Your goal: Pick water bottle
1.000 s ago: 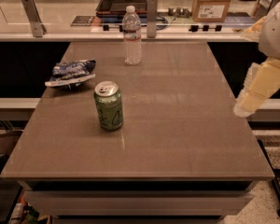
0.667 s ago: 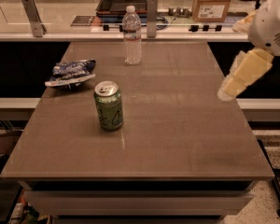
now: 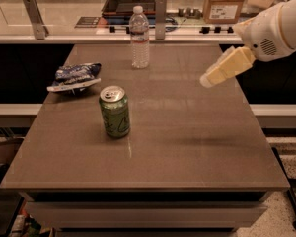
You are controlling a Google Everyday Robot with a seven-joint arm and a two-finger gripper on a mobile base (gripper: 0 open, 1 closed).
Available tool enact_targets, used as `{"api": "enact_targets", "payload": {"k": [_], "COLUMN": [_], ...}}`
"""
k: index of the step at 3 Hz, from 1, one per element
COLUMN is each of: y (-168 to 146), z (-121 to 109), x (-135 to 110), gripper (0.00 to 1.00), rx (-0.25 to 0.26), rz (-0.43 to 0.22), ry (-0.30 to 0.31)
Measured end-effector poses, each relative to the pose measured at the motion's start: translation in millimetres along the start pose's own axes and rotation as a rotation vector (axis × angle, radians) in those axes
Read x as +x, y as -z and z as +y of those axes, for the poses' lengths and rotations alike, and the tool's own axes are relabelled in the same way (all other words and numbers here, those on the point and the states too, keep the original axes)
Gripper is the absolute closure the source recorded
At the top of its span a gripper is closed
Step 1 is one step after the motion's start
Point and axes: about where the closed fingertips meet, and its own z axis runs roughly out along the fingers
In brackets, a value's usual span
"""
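Observation:
The water bottle (image 3: 139, 36) is clear and ribbed with a white cap. It stands upright near the far edge of the brown table (image 3: 187, 147), left of centre. My gripper (image 3: 209, 77) hangs in the air over the right part of the table, well to the right of the bottle and nearer the camera. It holds nothing. A green soda can (image 3: 114, 111) stands at the middle left of the table, in front of the bottle.
A blue chip bag (image 3: 75, 76) lies at the table's left edge. Behind the table runs a counter with a metal post (image 3: 161, 17), a dark tray (image 3: 130, 1) and a cardboard box (image 3: 225, 3).
My arm has swung in from the right and away from the camera. The gripper now reaches further left over the table, toward the bottle's side. The bottle, can and bag have not moved.

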Motion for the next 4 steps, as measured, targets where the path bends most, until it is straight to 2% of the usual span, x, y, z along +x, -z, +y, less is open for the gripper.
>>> {"api": "enact_targets", "payload": {"k": [1, 2, 3, 4], "y": [-29, -54, -51, -51], "z": [-5, -17, -28, -28], "x": [-12, -31, -39, -39], "gripper": [0.0, 0.0, 0.0, 0.0], "rx": [0.029, 0.085, 0.127, 0.127], "rz": [-0.137, -0.243, -0.268, -0.268], "ry": [-0.102, -0.149, -0.15, -0.15]}}
